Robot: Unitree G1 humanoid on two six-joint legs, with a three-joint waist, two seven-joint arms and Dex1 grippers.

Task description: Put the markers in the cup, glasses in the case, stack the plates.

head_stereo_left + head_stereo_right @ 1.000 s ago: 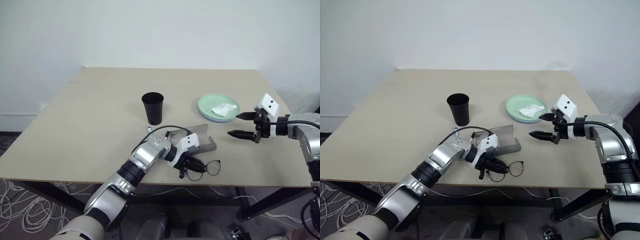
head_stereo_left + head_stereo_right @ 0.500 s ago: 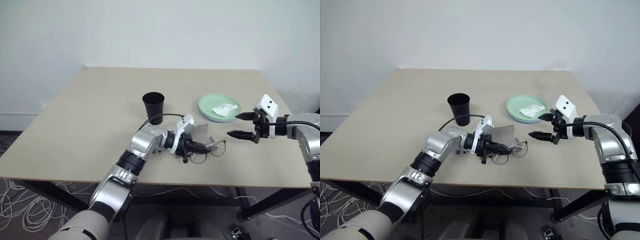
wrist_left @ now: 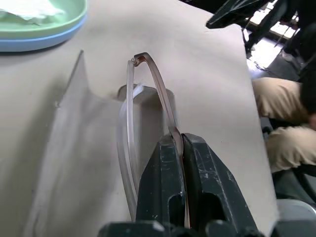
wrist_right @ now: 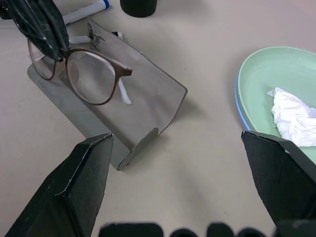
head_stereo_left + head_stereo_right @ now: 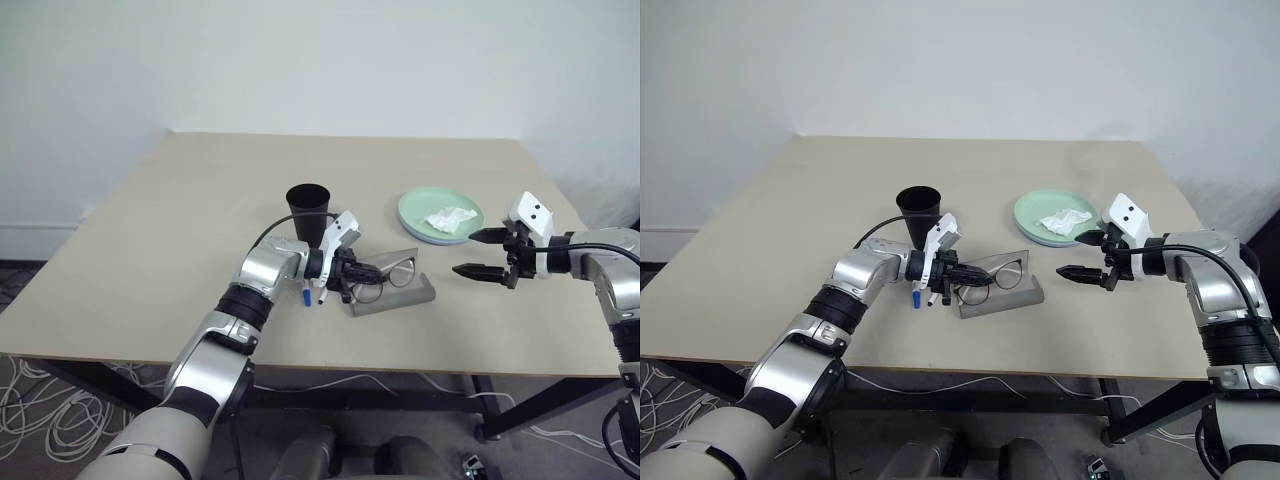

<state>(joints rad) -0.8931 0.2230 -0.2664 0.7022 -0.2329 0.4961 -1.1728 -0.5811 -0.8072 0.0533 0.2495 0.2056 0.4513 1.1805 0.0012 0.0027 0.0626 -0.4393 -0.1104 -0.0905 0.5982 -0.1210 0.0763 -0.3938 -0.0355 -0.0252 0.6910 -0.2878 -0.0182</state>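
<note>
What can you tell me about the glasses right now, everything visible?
The glasses have a thin brown frame with round clear lenses and slim temples. The left gripper has its jaws shut on the frame's bridge and holds them upright above the grey case, whose flap stands open. The temples look folded behind the lenses. Whether they touch the case cannot be told.

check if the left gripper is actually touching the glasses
Touching. In the left wrist view the left gripper has its fingers shut on the front frame of the glasses, with no gap, holding them above the open case.
</note>
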